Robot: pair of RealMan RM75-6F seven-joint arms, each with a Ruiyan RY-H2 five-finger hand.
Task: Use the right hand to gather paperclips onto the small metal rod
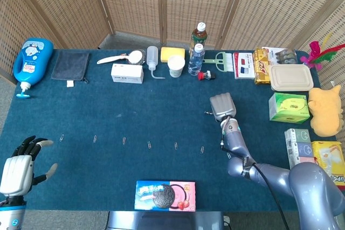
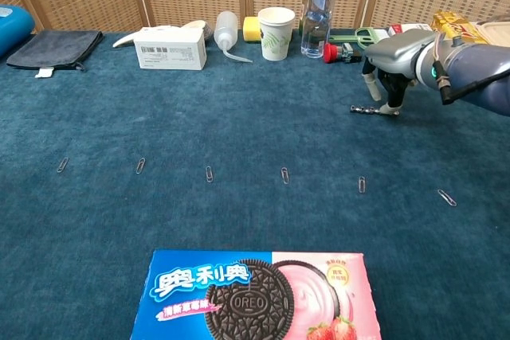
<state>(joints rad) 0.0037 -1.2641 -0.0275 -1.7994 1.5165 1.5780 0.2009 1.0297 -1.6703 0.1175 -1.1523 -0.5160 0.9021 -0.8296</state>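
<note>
Right of the worktop's [image 1: 108, 95] centre, the right hand [image 1: 222, 107] is poised knuckles-up with its fingers [image 2: 371, 84] pointing down onto the small metal rod [image 2: 374, 110]; the rod is thin, silvery, horizontal and at the fingertips, but whether it is pinched or merely touched I cannot tell. Paperclips [image 2: 284, 174]: small, bare wire, lying flat in a single row running parallel to the near edge, well apart from one another. Count in the chest view: six, the rightmost [image 2: 447, 197] skewed from the others; all lie nearer the front edge than the rod and none touches it. Left hand [image 1: 15, 168] at the near left corner, palm down, fingers spread, holding nothing. One Oreo box [image 2: 255, 296] at the middle of the near edge. Along the far edge: one blue bottle [image 1: 31, 60] at the left corner, one grey pouch [image 1: 71, 67], one white carton [image 1: 127, 73], one squeeze bottle [image 1: 152, 57], one paper cup [image 1: 176, 65], two capped bottles [image 1: 197, 52]. Right edge: one lidded container [image 1: 291, 77], one green box [image 1: 289, 107], one yellow plush [image 1: 325, 111]. Between rod and paperclip row is open blue cloth.
</note>
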